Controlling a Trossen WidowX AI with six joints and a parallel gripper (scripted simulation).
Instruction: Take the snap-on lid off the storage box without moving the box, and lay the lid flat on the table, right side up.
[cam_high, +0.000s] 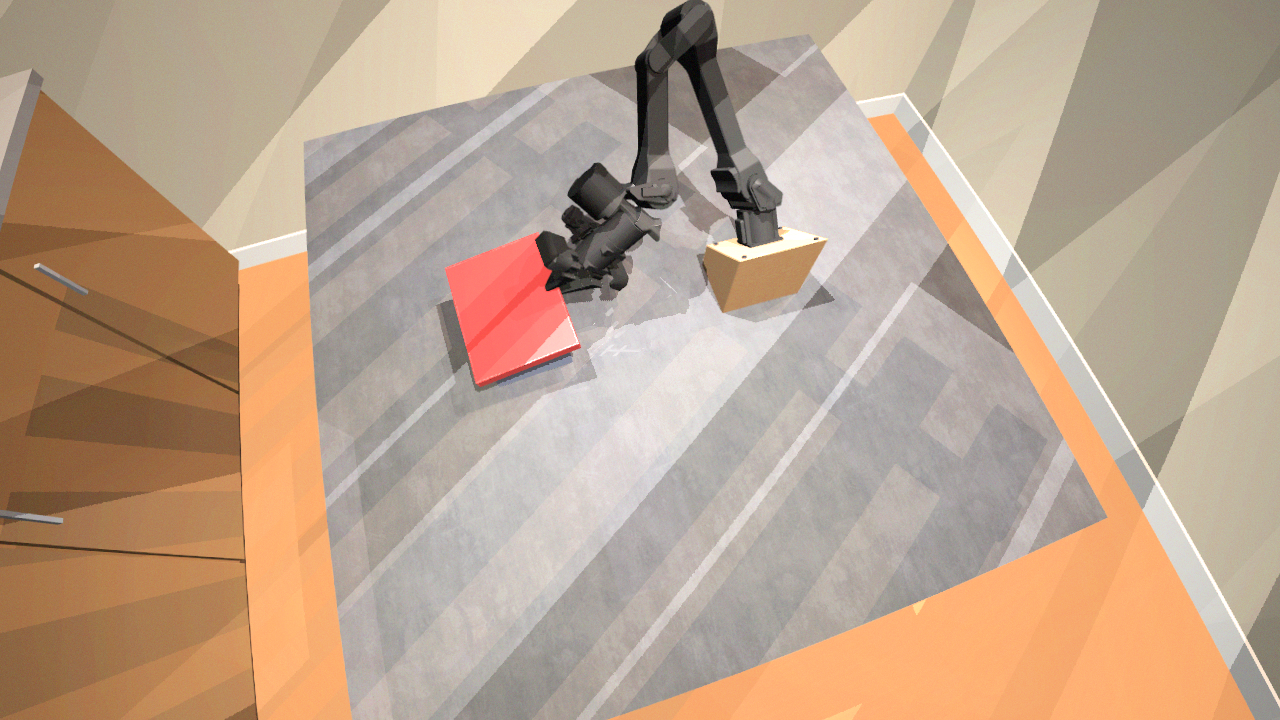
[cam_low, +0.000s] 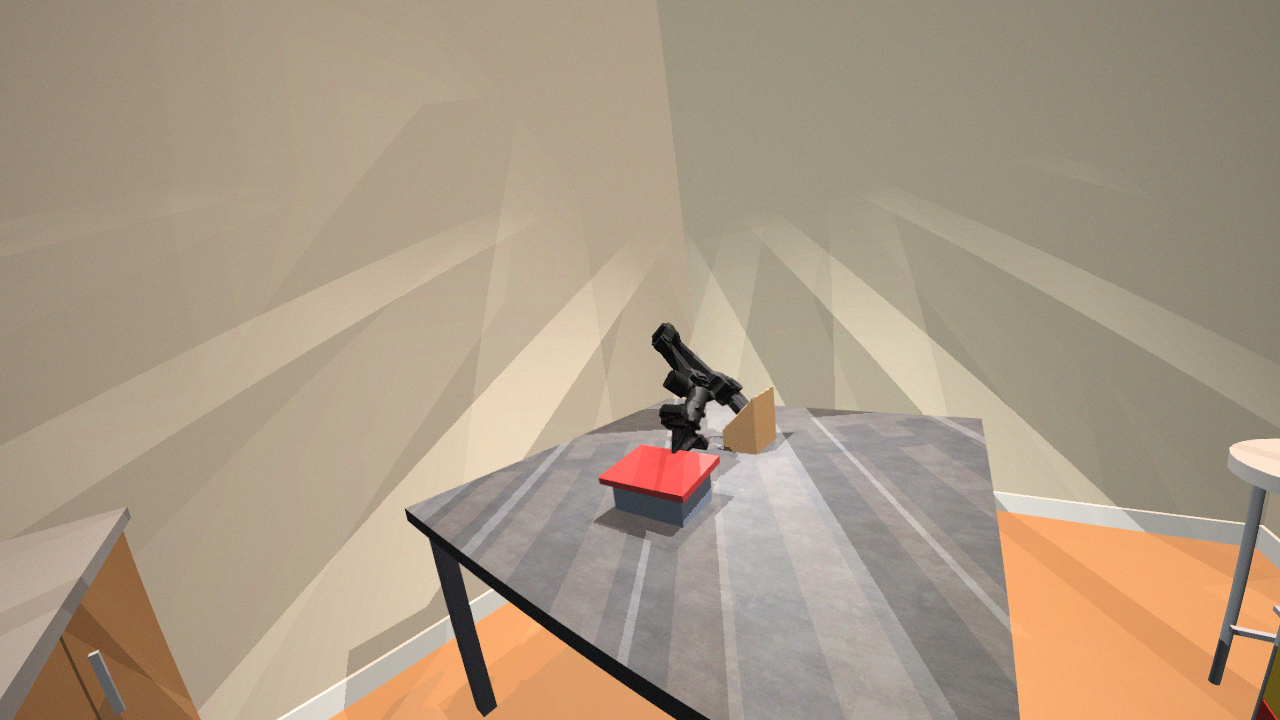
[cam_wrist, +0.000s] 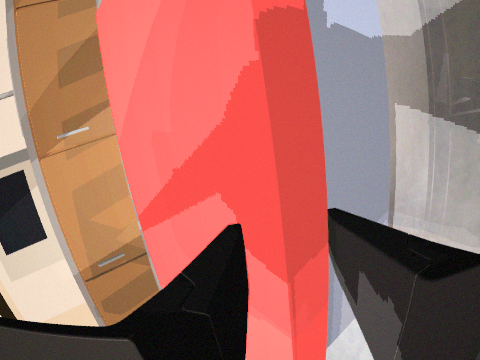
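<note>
The red lid (cam_high: 514, 313) (cam_low: 657, 470) (cam_wrist: 200, 100) sits on the blue-grey storage box (cam_low: 648, 506) (cam_wrist: 352, 125), right side up. It looks nearly level; any slight lift at the edge by the arm is too small to tell. The box stands on the grey table (cam_high: 626, 537) (cam_low: 805, 555). My gripper (cam_high: 553, 284) (cam_low: 676, 449) (cam_wrist: 283, 229) is shut on the lid's edge on the arm's side. One finger is over the lid's top, the other at the outer, lower side beside the box. The lid hides the box's rim and inside.
The arm's wooden base block (cam_high: 765, 277) (cam_low: 754, 425) stands on the table to the right of the box in the top view. A wooden cabinet (cam_high: 125, 358) is beyond the table's left edge. A round stool (cam_low: 1257, 456) stands off the table at the far right.
</note>
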